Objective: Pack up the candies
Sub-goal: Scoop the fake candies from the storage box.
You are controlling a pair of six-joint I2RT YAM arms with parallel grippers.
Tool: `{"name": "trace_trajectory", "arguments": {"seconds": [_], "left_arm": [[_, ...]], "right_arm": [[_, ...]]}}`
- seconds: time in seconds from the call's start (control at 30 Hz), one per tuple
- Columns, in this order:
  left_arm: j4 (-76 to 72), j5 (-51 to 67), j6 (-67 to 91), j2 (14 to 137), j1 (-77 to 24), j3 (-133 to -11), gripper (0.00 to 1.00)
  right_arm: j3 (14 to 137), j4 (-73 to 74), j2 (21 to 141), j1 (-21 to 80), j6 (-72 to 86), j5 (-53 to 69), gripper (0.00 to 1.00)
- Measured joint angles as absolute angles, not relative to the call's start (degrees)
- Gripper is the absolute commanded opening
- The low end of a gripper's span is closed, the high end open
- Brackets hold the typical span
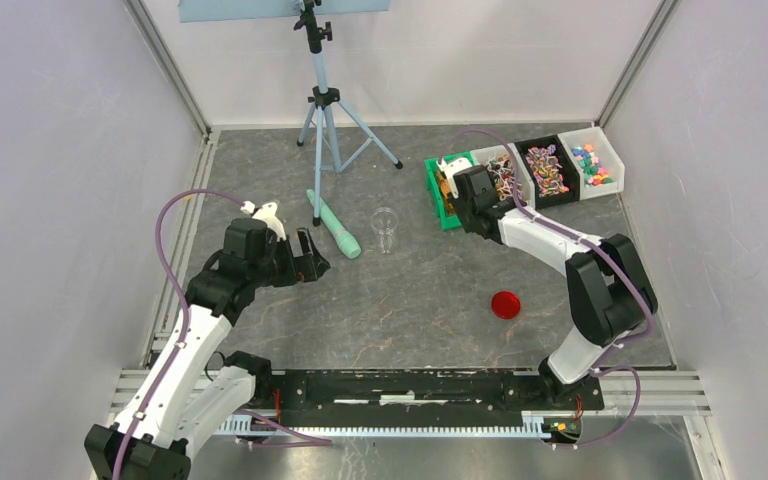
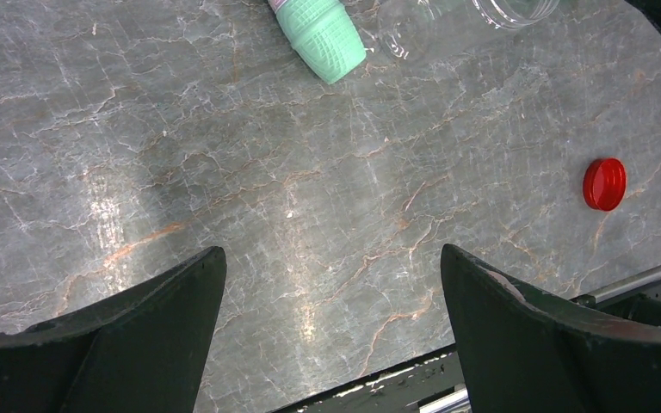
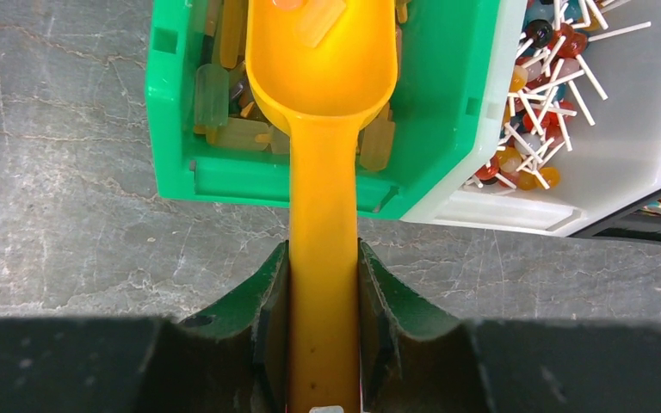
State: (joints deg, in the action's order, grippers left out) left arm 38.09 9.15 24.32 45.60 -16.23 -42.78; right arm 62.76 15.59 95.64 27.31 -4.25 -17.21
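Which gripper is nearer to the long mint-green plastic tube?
Left. The left gripper, open, is just beside the tube, on its near side. The right gripper, holding the orange plastic scoop, is far right, at the green bin.

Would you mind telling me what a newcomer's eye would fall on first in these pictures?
Probably the orange scoop, gripped by its handle in the right gripper, its bowl at the green bin at the far right. Then the colourful candies in the bins beside it, and the red lid lying alone nearer the front edge.
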Motion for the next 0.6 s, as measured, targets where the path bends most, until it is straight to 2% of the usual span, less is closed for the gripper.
{"name": "trace_trajectory", "arguments": {"seconds": [0.33, 0.6], "left_arm": [[38.5, 9.1, 24.3, 45.6, -16.4, -42.8, 1.00], [38.9, 8.7, 24.3, 45.6, -16.9, -42.8, 1.00]], "right_arm": [[52.9, 2.9, 92.6, 27.3, -3.2, -17.2, 0.00], [49.8, -3.1, 92.6, 27.3, -2.7, -17.2, 0.00]]}}
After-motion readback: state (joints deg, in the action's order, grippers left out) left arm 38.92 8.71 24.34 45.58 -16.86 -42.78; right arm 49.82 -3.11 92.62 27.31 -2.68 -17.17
